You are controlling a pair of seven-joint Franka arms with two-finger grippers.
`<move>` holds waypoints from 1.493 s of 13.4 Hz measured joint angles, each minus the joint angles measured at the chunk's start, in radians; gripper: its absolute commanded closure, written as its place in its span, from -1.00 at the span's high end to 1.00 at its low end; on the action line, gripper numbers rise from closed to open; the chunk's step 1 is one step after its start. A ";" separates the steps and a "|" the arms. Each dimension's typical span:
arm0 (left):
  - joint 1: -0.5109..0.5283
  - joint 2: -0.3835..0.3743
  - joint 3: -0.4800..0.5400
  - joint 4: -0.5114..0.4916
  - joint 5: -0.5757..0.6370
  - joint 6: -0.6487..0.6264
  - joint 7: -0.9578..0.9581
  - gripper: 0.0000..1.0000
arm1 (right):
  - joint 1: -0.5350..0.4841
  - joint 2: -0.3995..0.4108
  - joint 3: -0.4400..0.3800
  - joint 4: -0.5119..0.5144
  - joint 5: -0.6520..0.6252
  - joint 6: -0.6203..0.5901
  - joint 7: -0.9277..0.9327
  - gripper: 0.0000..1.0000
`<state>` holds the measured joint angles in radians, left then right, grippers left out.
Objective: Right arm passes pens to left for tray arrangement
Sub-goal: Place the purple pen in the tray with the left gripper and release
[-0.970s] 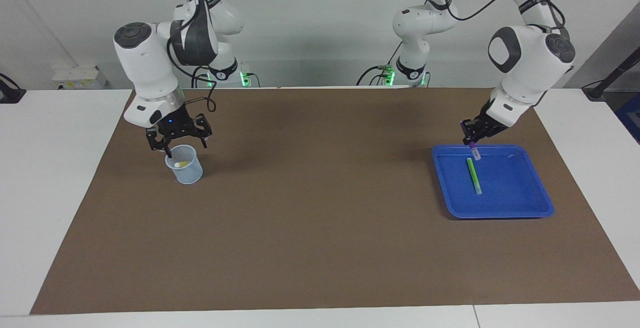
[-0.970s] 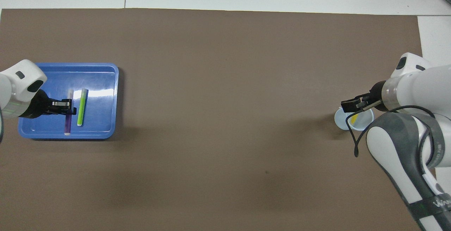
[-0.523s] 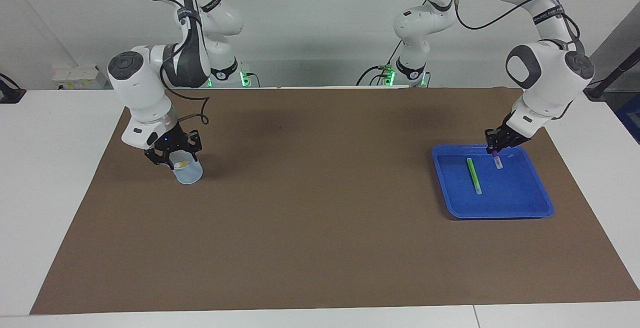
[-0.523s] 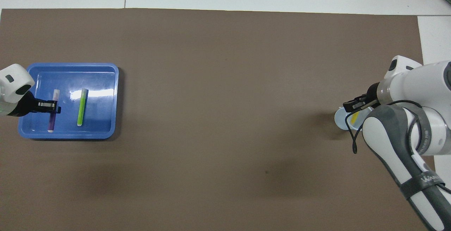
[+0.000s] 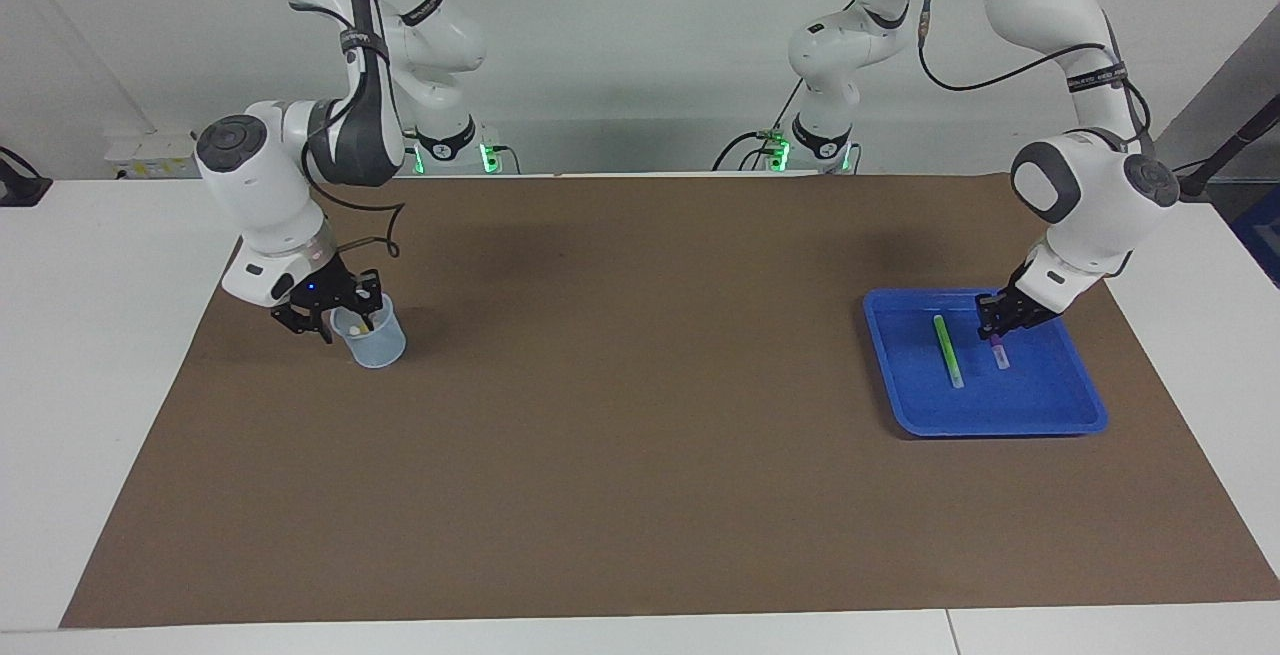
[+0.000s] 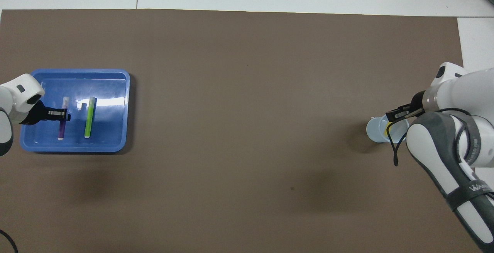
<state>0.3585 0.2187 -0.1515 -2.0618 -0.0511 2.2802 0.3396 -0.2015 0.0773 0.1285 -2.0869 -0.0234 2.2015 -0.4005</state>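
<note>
Lowering the purple pen point(image 5: 998, 352) into the tray point(image 5: 1040, 417), our left claw point(image 5: 1000, 323) grips it, long axis parallel to the green pen point(image 5: 947, 350); our right claw point(image 5: 330, 313), spread open, straddles the cup point(image 5: 375, 340) holding the yellow pen point(image 6: 387, 130).

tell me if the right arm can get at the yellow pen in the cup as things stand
Probably yes: the right pincer is already down at the open mouth of the cup, and the yellow pen inside has nothing over it.
</note>
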 measured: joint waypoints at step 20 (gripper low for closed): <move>0.022 0.035 -0.018 0.023 -0.001 0.056 -0.053 1.00 | -0.003 0.003 0.002 0.063 0.065 -0.131 0.082 -1.00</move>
<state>0.3800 0.2534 -0.1696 -2.0388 -0.0518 2.3362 0.2870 -0.2047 0.0807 0.1308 -2.0239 0.0415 2.0704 -0.3188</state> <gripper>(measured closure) 0.000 0.819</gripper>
